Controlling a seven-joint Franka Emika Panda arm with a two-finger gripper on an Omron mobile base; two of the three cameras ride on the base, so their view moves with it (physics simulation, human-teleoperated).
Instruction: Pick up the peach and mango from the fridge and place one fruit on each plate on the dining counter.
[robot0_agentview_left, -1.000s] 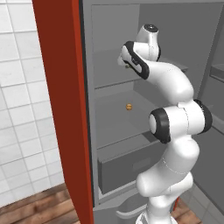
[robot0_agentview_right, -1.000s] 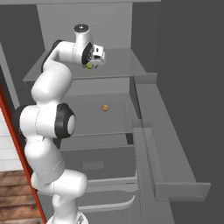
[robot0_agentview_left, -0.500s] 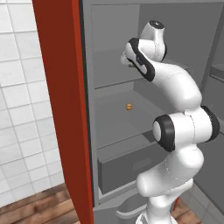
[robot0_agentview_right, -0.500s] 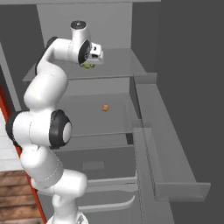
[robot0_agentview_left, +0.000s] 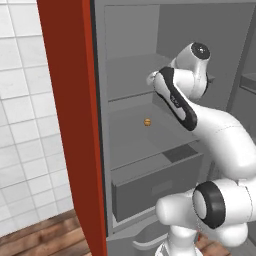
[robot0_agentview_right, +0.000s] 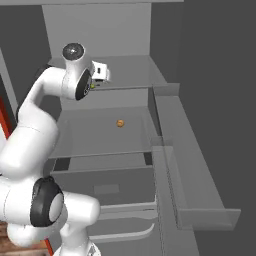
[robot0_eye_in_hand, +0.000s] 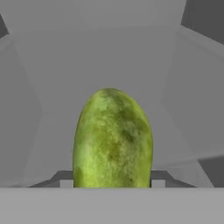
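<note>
The fridge (robot0_agentview_left: 130, 75) stands open, the arm reaching onto its upper shelf. There the end effector (robot0_eye_in_hand: 112, 186) has closed on the mango (robot0_eye_in_hand: 112, 140) across its middle; smooth and oval, it may slip. The peach (robot0_agentview_right: 120, 123) sits on the shelf below.

mottled yellow-green mango (robot0_eye_in_hand: 113, 139) — orange peach (robot0_agentview_left: 147, 122)

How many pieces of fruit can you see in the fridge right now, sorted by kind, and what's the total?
Mango: 1, between the fingers of the gripper at the upper shelf
Peach: 1, on the lower shelf of the fridge
Total: 2
</note>
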